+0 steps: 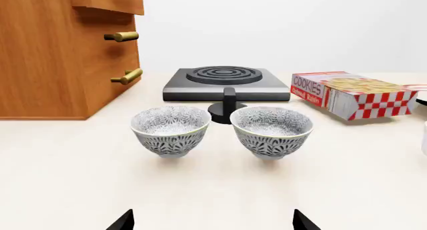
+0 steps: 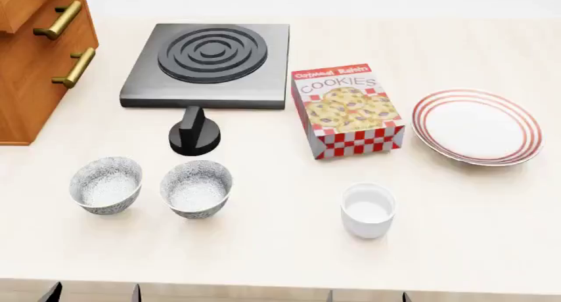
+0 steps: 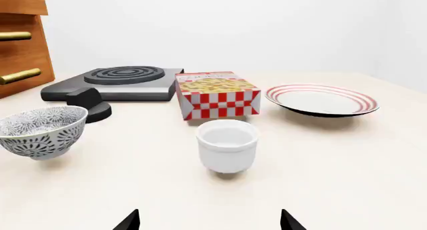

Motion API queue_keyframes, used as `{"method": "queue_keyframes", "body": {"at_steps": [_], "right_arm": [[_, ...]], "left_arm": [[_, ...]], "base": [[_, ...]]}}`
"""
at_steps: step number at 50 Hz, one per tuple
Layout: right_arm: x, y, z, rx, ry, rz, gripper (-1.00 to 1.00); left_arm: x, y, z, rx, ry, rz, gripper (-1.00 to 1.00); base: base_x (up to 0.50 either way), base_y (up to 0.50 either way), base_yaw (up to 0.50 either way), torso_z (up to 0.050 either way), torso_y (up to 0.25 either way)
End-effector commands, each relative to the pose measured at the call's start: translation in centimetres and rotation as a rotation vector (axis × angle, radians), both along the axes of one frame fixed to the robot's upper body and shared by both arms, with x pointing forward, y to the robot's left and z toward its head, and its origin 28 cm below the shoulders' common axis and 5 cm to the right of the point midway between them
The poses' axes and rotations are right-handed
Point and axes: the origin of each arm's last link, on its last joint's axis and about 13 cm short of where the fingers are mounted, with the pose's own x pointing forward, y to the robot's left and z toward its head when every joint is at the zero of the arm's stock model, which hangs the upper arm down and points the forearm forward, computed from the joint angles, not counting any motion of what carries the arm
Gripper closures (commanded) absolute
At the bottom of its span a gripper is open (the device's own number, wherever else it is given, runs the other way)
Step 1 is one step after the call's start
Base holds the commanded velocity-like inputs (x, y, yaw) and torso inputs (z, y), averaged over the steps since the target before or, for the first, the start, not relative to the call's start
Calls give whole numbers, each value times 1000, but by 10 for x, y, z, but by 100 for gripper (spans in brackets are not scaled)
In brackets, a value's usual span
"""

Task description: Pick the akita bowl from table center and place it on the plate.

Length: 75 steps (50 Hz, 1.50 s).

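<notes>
Left tool (image 1: 212,221) tips spread apart, akita bowl (image 1: 271,130) ahead, untouched; right tool (image 3: 210,221) likewise apart.

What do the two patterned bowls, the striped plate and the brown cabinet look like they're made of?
The akita bowl and the second patterned bowl look like glazed ceramic: thin walls and a printed grey floral pattern. The plate also seems glazed ceramic, smooth white with red rings. The cabinet looks like wood, showing grain, with brass-coloured handles. These are renders, so it's a guess.
</notes>
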Motion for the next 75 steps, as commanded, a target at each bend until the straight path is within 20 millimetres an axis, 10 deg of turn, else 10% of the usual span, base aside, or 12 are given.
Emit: {"method": "queue_keyframes", "body": {"at_steps": [1, 21, 30, 75], "right_arm": [[0, 0, 1, 1, -7, -5, -100], [-4, -7, 25, -15, -76, -29, -100], [-9, -16, 76, -33, -224, -115, -100], [-36, -33, 84, -58, -308, -251, -100]], "left_arm": [[-2, 0, 0, 8, -7, -14, -100], [-1, 5, 22, -35, -1, -6, -100], [8, 9, 60, -30, -65, -16, -100], [9, 22, 72, -66, -134, 35, -100]], "base": [[0, 0, 0, 0, 0], [0, 0, 0, 0, 0], [0, 0, 0, 0, 0], [228, 0, 0, 0, 0]]}}
